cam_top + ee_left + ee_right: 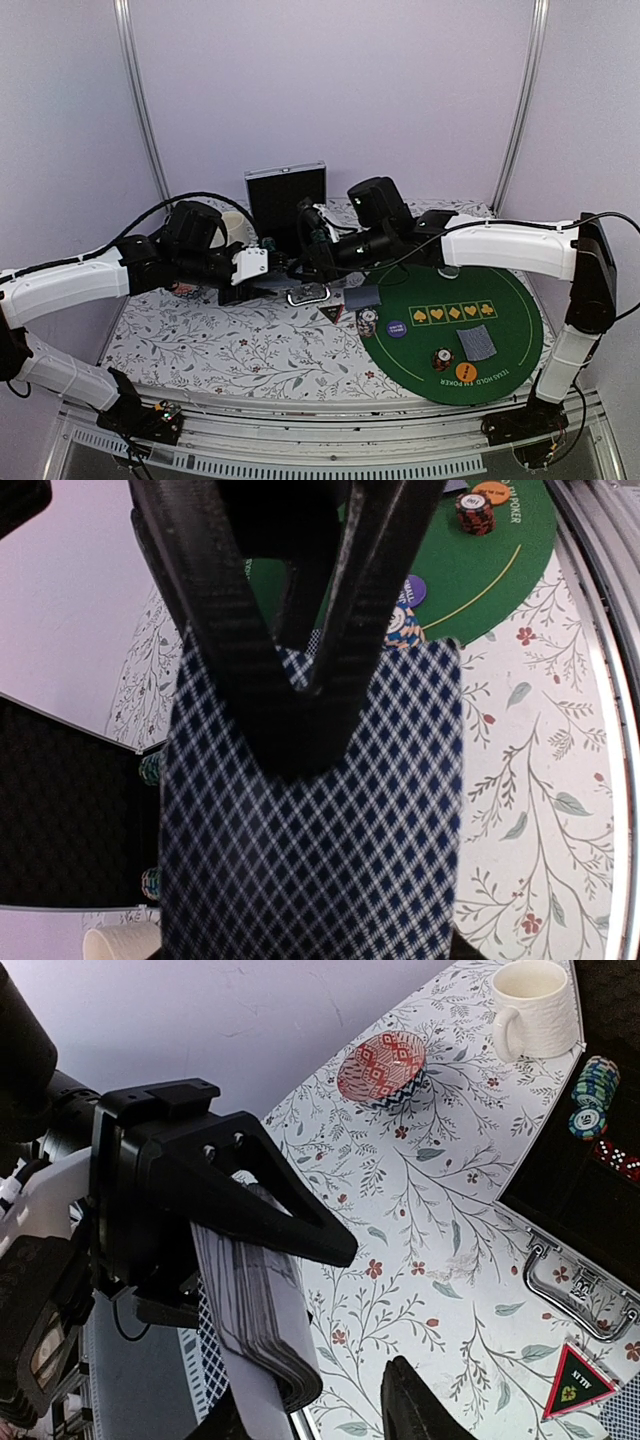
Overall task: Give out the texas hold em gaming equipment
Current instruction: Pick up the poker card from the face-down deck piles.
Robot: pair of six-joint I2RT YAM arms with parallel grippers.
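Observation:
My left gripper (pixel 272 270) is shut on a deck of blue-and-white diamond-backed playing cards (pixel 320 830), held up above the table; the deck hides its fingertips in the left wrist view. In the right wrist view the deck (pixel 255 1300) is edge-on under the left gripper's finger (pixel 260 1190). My right gripper (pixel 320 1415) straddles the deck's lower end with its jaws apart; tablecloth shows between the deck and the far finger (pixel 420 1405). On the green mat (pixel 510 330) lie face-down cards (pixel 476 344), chip stacks (pixel 441 358), a purple button (pixel 396 327) and an orange button (pixel 465 373).
An open black case (pixel 286 195) stands at the back centre, its metal handle (pixel 580 1280) and more chips (pixel 592 1095) beside it. A dark triangular marker (pixel 577 1388) lies on the floral cloth. A cream mug (pixel 535 1005) and a patterned bowl (pixel 382 1067) sit back left.

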